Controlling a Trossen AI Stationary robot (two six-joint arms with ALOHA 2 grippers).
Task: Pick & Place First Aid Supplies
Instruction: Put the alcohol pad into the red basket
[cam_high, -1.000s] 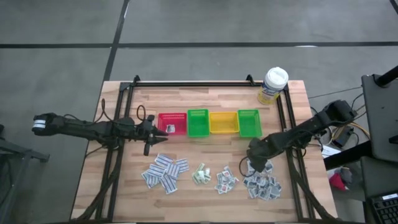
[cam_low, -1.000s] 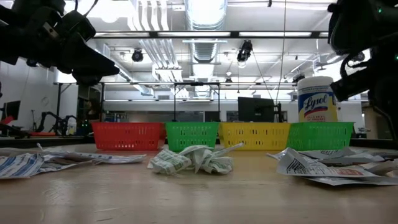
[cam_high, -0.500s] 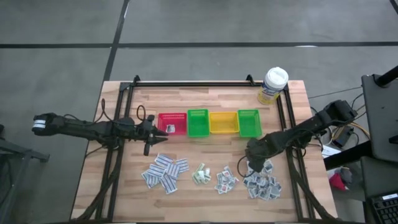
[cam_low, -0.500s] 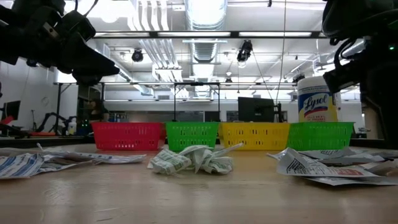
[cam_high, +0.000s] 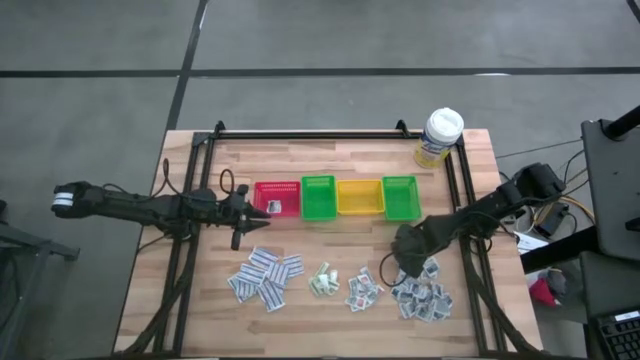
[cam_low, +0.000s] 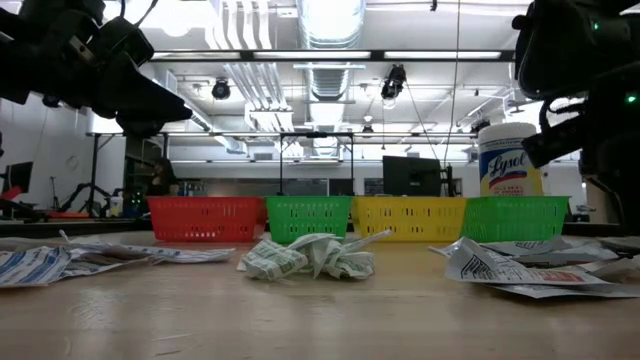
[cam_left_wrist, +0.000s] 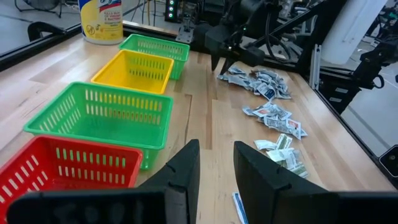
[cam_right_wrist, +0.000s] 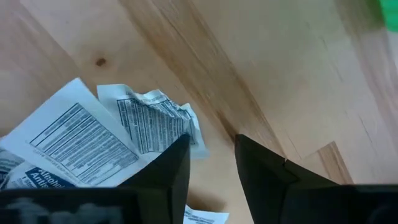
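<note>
A wooden table (cam_high: 330, 320) seen from above. Four piles of white packets lie in a row along its near half: strip-shaped packets (cam_high: 265, 277) on the left with their long axes fanned in different directions, then a crumpled green-print pile (cam_high: 323, 280), then squarish ones (cam_high: 364, 290), then the rightmost pile (cam_high: 423, 297). Behind them sit red (cam_high: 277, 198), green (cam_high: 318, 197), yellow (cam_high: 359, 196) and green (cam_high: 400, 197) bins, and a bottle (cam_high: 439, 137). The right gripper (cam_high: 402, 262) hovers over the rightmost pile, fingers slightly apart, empty. The left gripper (cam_high: 252, 210) waits beside the red bin, narrowly open, empty.
</note>
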